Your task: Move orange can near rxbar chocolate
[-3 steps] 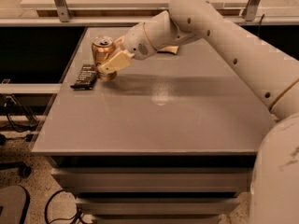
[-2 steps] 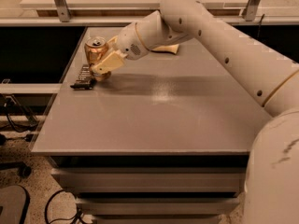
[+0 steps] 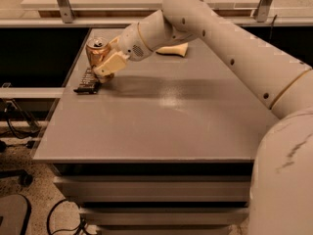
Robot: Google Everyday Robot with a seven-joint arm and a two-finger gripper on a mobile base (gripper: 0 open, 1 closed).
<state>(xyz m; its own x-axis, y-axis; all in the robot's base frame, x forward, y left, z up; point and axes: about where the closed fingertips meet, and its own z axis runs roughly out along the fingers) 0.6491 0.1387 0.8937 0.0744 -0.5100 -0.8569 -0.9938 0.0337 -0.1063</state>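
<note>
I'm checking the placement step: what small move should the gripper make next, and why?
Probably lower the can straight down onto the table, just clear of the bar, then let go. The gripper holds the can upright by the bar's far end, so it is already near. Whether the can's base touches the table cannot be seen behind the finger.

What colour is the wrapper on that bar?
Black bar with white text, camera view; the gripper holds the can beside it.
</note>
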